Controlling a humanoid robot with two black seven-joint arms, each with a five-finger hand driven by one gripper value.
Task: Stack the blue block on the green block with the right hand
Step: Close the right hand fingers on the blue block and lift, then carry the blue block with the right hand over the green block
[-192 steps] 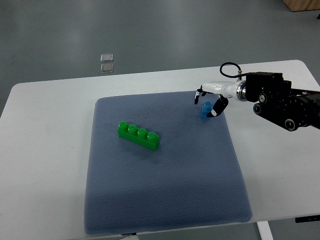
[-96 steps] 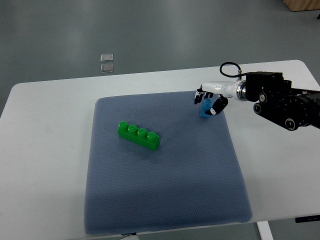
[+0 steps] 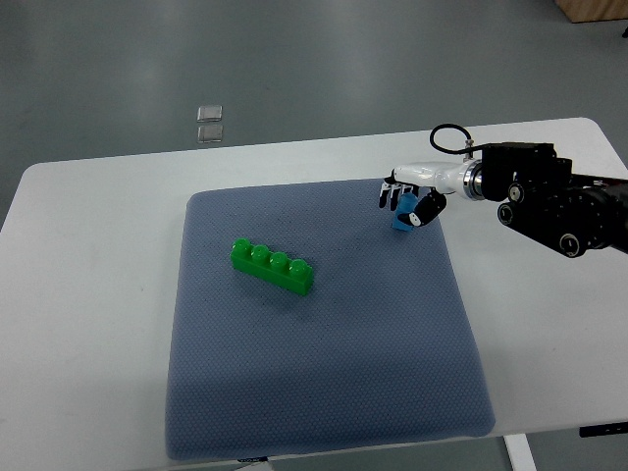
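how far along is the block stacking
Early. Reach looks done: the right hand has its fingers curled around the blue block at the mat's far right. In hand: the grasp, with the block apparently low on the mat. Left: carrying it to the green block mid-mat, which has nothing on it, and stacking.

I see a white table (image 3: 88, 294) on a grey floor (image 3: 294, 59); two small square floor plates (image 3: 210, 123) lie beyond its far edge, a wooden corner (image 3: 594, 8) top right.

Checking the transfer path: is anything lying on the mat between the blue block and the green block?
Nothing visible. The right hand is closed around the blue block at the mat's far right; only bare mat lies between it and the green block.
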